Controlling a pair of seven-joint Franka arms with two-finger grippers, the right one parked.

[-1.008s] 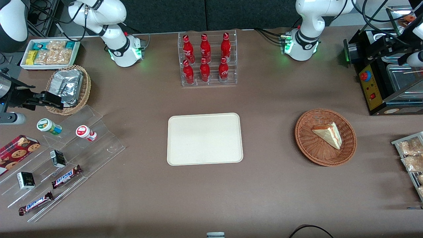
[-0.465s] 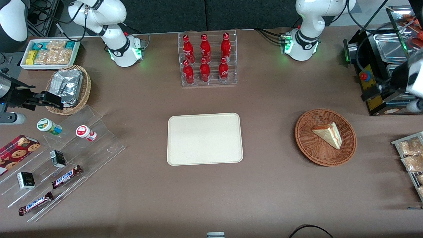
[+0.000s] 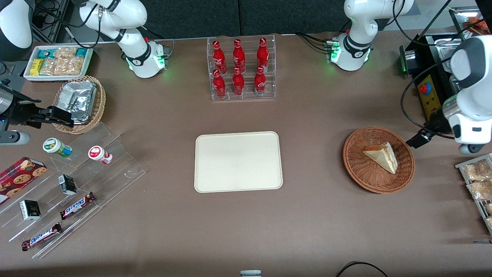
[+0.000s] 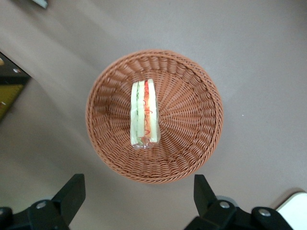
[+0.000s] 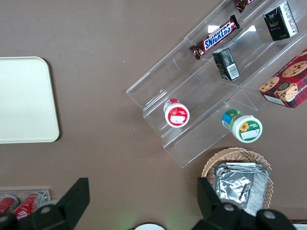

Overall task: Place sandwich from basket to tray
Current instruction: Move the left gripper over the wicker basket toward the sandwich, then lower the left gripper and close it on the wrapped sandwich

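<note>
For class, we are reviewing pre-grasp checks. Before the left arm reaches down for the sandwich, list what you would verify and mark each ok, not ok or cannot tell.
1. Sandwich lies in the basket, uncovered: ok.
2. End effector open, its fingers spread wide: ok.
3. End effector centred over the sandwich: not ok; the wrist view shows the fingers outside the basket rim, and in the front view it hangs beside the basket.
4. Tray bare to receive it: ok.
5. Fingers aligned across the sandwich's flat bread faces: cannot tell.
</note>
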